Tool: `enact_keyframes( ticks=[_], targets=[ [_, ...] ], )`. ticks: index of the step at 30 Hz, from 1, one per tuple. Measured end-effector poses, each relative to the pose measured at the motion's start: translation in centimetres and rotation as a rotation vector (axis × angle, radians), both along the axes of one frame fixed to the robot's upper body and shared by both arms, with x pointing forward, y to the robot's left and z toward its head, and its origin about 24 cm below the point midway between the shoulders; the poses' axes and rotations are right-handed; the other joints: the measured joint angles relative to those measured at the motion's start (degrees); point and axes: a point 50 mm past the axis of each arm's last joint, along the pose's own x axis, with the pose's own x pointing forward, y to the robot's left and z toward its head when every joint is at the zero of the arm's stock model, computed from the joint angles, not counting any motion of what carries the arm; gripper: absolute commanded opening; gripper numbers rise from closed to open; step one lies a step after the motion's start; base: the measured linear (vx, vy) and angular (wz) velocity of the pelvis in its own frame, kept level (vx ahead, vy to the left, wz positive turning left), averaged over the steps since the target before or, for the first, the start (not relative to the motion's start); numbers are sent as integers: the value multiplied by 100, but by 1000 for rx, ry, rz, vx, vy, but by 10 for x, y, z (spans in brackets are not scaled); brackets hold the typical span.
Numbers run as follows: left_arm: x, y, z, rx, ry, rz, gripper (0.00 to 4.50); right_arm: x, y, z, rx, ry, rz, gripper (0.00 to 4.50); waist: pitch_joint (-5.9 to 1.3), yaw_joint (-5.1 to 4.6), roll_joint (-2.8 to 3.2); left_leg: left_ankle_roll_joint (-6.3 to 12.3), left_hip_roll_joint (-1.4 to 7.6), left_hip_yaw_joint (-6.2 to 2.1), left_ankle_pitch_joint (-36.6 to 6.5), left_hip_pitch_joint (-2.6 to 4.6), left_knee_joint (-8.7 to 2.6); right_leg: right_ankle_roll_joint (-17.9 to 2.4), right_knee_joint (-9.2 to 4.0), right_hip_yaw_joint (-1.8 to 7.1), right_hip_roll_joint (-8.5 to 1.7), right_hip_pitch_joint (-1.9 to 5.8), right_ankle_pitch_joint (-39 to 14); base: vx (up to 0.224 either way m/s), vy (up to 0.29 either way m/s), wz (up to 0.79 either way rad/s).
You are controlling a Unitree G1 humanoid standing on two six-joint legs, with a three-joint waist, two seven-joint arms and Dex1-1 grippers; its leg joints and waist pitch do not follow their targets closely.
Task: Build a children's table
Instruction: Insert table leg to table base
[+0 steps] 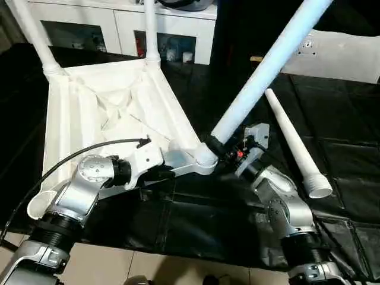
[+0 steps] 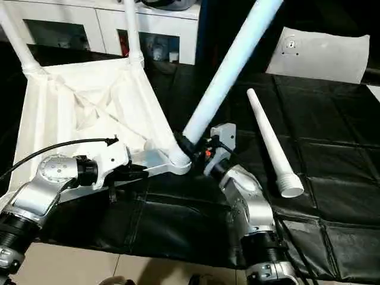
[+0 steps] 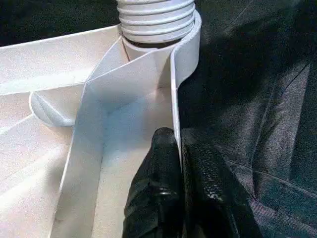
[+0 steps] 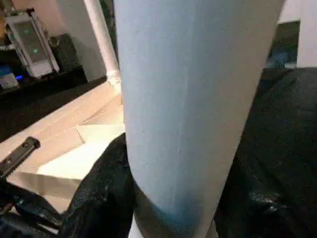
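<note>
Closest to the head camera, both silver forearms are reaching in from the bottom edge, left one from about 7 o'clock and right one from about 5 o'clock. Left gripper (image 3: 181, 188) is pinching the thin side wall of the table top (image 1: 113, 113), one black finger on each face of the rim, jaws narrow, right by the corner socket (image 3: 185, 49). That top is lying upside down on the black mat (image 1: 344, 119), ribbed underside up, sitting around 10 o'clock in the head view. Right gripper (image 1: 221, 149) is wrapping its fingers (image 4: 99, 193) around the base of the angled leg (image 1: 267, 65), which is leaning up toward 1 o'clock out of that near corner socket. Two more legs are standing in the far sockets, one at 11 o'clock (image 1: 32, 32) and one at 12 (image 1: 151, 29). Spare leg (image 1: 294, 139) is lying loose on the mat at 3 o'clock, well apart from the top. White cabinet (image 1: 119, 27) is sitting along the back.
</note>
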Motion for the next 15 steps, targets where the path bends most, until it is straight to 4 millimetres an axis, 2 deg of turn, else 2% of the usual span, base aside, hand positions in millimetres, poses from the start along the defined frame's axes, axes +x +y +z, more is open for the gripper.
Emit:
enact_keyframes(
  ticks=[7,15],
  targets=[
    [0,-2,-1,1,0,-9,0,-4,-5,-1,-83,-55,51,187,-16,53,-11,3,0,0,1,1,2,1,2,1,0,1,-1,0,0,0],
    [-1,-4,-2,6,9,-35,0,-14,-16,2,-266,-122,170,187,-45,110,-33,1,0,0,0,3,7,3,4,1,0,4,0,0,0,0]
  ],
)
